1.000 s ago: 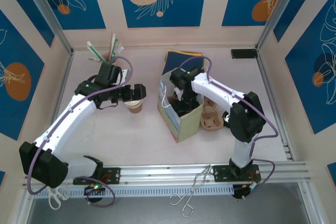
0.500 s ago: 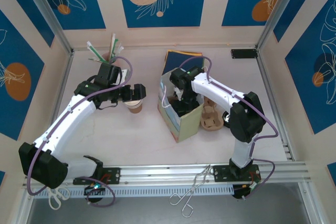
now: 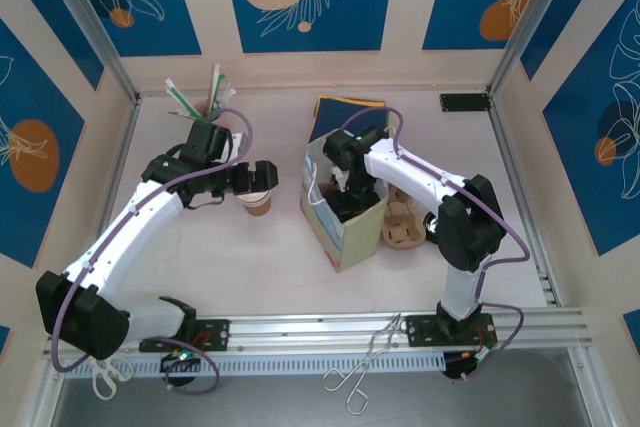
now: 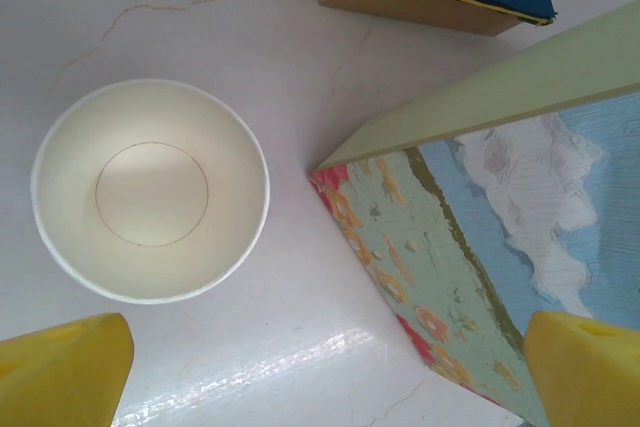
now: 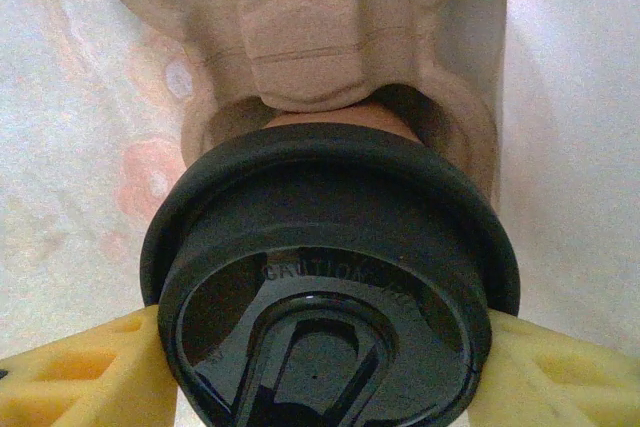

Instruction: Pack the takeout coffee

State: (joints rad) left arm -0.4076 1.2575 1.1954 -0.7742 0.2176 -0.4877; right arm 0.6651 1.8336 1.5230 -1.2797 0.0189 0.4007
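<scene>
I'm watching my right gripper [image 5: 325,372] gripping the takeout coffee [image 5: 325,277] by its glossy round black lid, yellow fingers [image 5: 80,377] pressing at 9 and 3 o'clock, down inside the painted paper bag [image 3: 350,235]; its kraft body is nestling in a moulded pulp carrier [image 5: 300,27]. My left gripper [image 3: 256,175] is hanging spread wide, holding nothing, over the lidless white-lined cup [image 4: 150,190], the bag lying at 3 o'clock from it

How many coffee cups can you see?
2. One open cup stands on the table by the left gripper. The takeout coffee, lidded, is held by the right gripper inside the bag. More may be hidden there.
</scene>
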